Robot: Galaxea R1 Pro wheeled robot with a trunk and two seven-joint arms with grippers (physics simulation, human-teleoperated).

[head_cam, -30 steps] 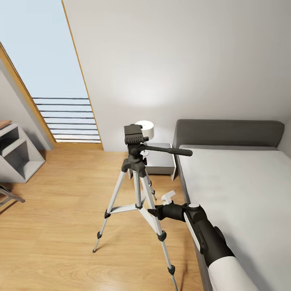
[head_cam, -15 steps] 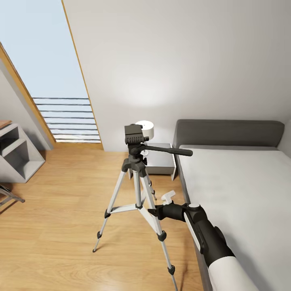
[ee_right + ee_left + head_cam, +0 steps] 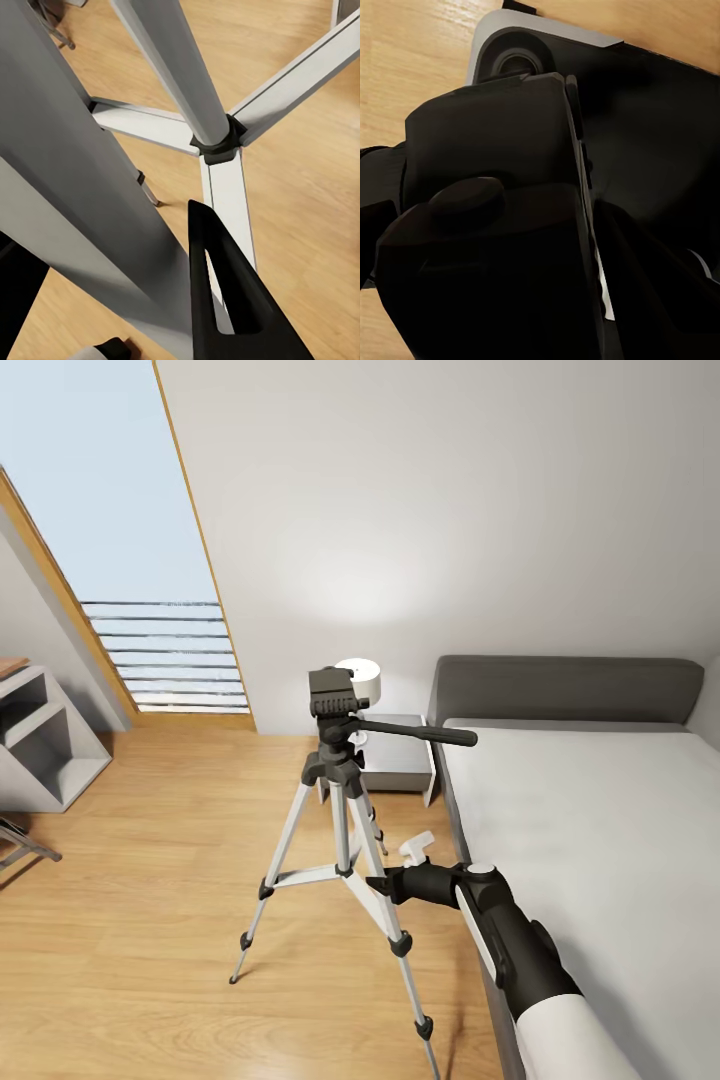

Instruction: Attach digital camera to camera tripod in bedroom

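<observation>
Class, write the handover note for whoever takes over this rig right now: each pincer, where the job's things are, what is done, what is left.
Right pincer: low against a leg of the camera tripod; one finger lies beside that leg, grip unclear.
Left pincer: the wrist view is dark close-up shapes, so its state and load cannot be told.
Tripod: upright on the wood floor beside the bed.
Done: robot is at the tripod.
Left: the pan head is bare; the digital camera is yet to be mounted.

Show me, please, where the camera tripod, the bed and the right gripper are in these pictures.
camera tripod (image 3: 333,706): head view, on its dark pan head.
bed (image 3: 590,810): head view, on the white mattress.
right gripper (image 3: 380,884): head view, at its fingertips by a tripod leg.
</observation>
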